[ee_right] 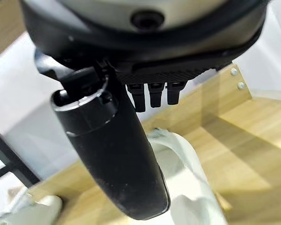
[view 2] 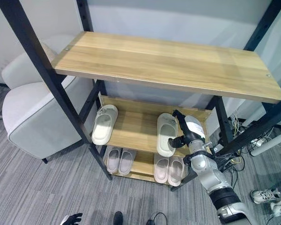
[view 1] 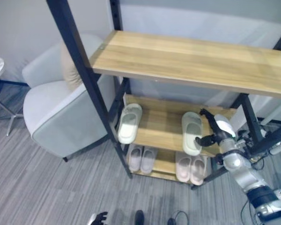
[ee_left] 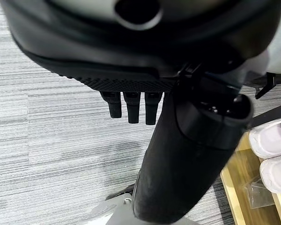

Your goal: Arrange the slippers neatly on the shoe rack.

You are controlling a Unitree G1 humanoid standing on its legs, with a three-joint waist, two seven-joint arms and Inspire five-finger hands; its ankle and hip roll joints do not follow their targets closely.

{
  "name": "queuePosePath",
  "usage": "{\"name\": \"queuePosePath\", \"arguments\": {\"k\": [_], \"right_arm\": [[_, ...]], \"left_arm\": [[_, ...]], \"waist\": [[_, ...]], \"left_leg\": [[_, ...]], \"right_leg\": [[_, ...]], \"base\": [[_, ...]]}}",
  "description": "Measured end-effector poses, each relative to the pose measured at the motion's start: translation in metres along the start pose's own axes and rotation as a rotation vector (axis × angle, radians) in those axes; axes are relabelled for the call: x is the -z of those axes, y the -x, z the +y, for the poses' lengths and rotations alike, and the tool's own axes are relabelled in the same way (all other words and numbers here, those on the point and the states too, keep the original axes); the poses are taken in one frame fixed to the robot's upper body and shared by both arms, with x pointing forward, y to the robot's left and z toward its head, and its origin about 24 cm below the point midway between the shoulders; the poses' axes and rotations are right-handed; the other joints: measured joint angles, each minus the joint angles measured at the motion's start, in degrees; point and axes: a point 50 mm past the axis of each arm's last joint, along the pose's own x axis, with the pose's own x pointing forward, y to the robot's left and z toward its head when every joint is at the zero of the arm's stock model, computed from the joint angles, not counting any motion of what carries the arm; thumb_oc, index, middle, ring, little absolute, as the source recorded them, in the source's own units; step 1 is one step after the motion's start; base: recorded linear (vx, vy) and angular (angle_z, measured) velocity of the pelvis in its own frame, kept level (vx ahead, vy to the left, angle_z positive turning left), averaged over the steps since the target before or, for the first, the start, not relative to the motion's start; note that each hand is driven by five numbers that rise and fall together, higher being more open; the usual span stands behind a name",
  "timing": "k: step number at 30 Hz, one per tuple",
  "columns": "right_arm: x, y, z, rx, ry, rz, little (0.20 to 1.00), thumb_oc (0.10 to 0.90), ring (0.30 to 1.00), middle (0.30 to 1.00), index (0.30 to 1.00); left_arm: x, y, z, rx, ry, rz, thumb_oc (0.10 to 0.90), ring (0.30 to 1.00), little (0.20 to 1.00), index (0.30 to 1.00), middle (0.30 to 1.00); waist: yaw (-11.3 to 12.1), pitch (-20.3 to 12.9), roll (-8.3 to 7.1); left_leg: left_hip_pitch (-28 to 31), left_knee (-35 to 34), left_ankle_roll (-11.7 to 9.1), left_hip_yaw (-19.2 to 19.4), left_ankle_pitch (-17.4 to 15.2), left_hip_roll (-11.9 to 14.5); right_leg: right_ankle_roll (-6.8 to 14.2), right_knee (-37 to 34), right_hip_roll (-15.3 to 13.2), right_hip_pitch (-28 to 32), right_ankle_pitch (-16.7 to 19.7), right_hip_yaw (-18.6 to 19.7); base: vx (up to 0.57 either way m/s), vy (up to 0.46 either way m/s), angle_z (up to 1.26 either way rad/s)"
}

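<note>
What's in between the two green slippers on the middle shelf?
Nothing: bare wooden shelf lies between the left slipper and the right slipper, as the right eye view shows. The right hand is beside the right slipper's outer side.

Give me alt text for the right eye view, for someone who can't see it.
The robot's right hand, fingers open, reaches beside a pale green slipper on the middle shelf of a black-framed wooden shoe rack; its mate lies far across the same shelf. Two pink pairs sit on the bottom shelf, and a grey armchair stands beside the rack.
</note>
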Motion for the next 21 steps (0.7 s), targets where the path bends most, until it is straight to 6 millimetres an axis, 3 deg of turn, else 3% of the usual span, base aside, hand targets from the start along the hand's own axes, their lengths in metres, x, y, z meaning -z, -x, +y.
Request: {"name": "queuePosePath", "arguments": {"k": [3,8,11,12,13,14,15,16,21], "right_arm": [[0.001,0.0,0.0,-0.001,0.002,0.006,0.9,0.8,0.9,0.9,0.9],[-0.007,-0.017,-0.015,0.055,0.007,-0.005,0.9,0.8,0.9,0.9,0.9],[-0.009,-0.019,-0.016,0.063,0.006,-0.012,0.9,0.8,0.9,0.9,0.9],[-0.011,-0.021,-0.017,0.066,0.008,-0.015,0.834,0.756,0.834,0.834,0.834],[-0.013,-0.023,-0.018,0.073,0.009,-0.023,0.573,0.582,0.573,0.573,0.573],[-0.015,-0.024,-0.018,0.077,0.012,-0.03,0.495,0.53,0.495,0.495,0.495],[-0.015,-0.023,-0.018,0.077,0.014,-0.031,0.345,0.43,0.345,0.345,0.345],[-0.015,-0.023,-0.018,0.077,0.014,-0.031,0.3,0.4,0.3,0.3,0.3],[-0.023,-0.029,-0.027,0.135,0.012,-0.056,0.3,0.4,0.3,0.3,0.3]], "left_arm": [[-0.004,-0.001,0.001,-0.002,0.001,-0.008,0.8,0.9,0.9,0.9,0.9],[-0.018,-0.004,0.004,-0.012,0.005,-0.053,0.8,0.9,0.9,0.9,0.9],[-0.016,-0.004,0.005,-0.016,0.003,-0.048,0.8,0.9,0.9,0.9,0.9],[-0.017,-0.004,0.006,-0.018,0.002,-0.051,0.8,0.9,0.9,0.9,0.9],[-0.018,-0.004,0.007,-0.019,0.002,-0.055,0.8,0.9,0.9,0.9,0.9],[-0.017,-0.004,0.007,-0.019,0.002,-0.052,0.8,0.9,0.9,0.9,0.9],[-0.017,-0.004,0.007,-0.02,0.0,-0.052,0.8,0.9,0.9,0.9,0.9],[-0.018,-0.004,0.008,-0.021,-0.003,-0.054,0.8,0.9,0.9,0.9,0.9],[-0.021,-0.005,0.011,-0.037,-0.028,-0.066,0.8,0.9,0.9,0.9,0.9]], "waist": [[0.4,0.5,0.02],[1.2,2.2,-0.24],[1.3,2.6,-0.71],[1.3,3.0,-0.76],[1.4,3.5,-0.69],[1.3,3.6,-0.66],[1.3,3.6,-0.66],[1.3,3.6,-0.66],[1.5,3.8,-0.5]], "left_leg": [[-0.2,0.0,0.0,-0.2,0.3,0.0],[-2.3,0.0,-0.2,-0.6,0.8,0.1],[-2.3,0.0,-0.2,-0.8,0.9,0.1],[-2.3,0.0,-0.2,-0.8,1.0,0.1],[-2.3,0.0,-0.3,-0.8,1.0,0.1],[-2.5,0.0,-0.3,-0.9,1.0,0.1],[-2.6,0.0,-0.3,-0.9,1.0,0.1],[-2.9,0.0,-0.3,-1.0,1.1,0.1],[-3.6,0.0,-0.3,-1.1,1.3,0.1]], "right_leg": [[0.0,0.0,0.0,-0.1,0.0,-0.1],[-0.2,0.0,0.2,-2.0,0.3,-0.7],[-0.2,0.0,0.2,-2.0,0.3,-0.9],[-0.2,0.0,0.3,-2.0,0.3,-0.9],[-0.2,0.0,0.3,-2.0,0.3,-0.9],[-0.2,0.0,0.4,-2.1,0.4,-0.9],[-0.2,0.0,0.4,-2.2,0.4,-1.0],[-0.3,0.0,0.3,-2.4,0.4,-1.1],[-0.4,0.0,0.4,-3.1,0.5,-1.1]], "base": [[0.0,-0.004,0.04],[0.0,0.003,0.03],[0.0,0.004,0.04],[0.0,0.0,0.0],[0.0,0.0,0.0],[0.0,0.0,0.0],[0.0,0.006,0.03],[0.0,0.006,0.03],[0.0,0.0,0.0]]}}
